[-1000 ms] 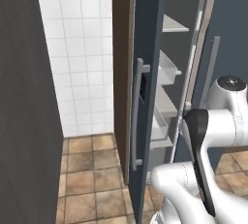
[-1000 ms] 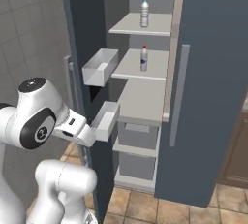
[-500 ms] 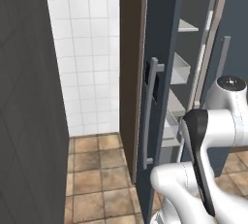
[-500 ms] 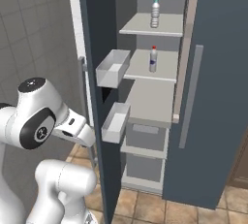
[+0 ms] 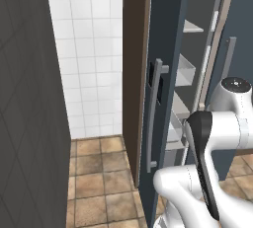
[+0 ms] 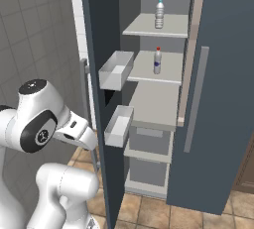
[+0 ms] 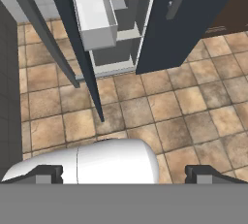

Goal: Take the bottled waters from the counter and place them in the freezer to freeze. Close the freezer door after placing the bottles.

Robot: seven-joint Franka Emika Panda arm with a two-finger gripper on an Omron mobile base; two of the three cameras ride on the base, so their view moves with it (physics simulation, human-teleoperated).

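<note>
Two bottled waters stand upright inside the freezer [image 6: 158, 124]: the teal-capped bottle [image 6: 159, 14] on the upper pale shelf [image 6: 144, 27], the red-capped bottle [image 6: 157, 61] with its blue label on the shelf below, at 6 o'clock from the first and well apart from it. The freezer door [image 6: 101, 44] stands open at 9 o'clock of the shelves, edge-on to my right base camera, carrying two white bins [image 6: 116, 69] on its inner face. In my left base view the door's outer face [image 5: 165, 74] shows its vertical grey bar handle [image 5: 154, 116] and dark control panel [image 5: 151, 74]. My tool [image 7: 125, 172] is empty, its jaws spread wide, over the brown tiled floor [image 7: 184, 116], with the door's lower edge at 11 o'clock.
</note>
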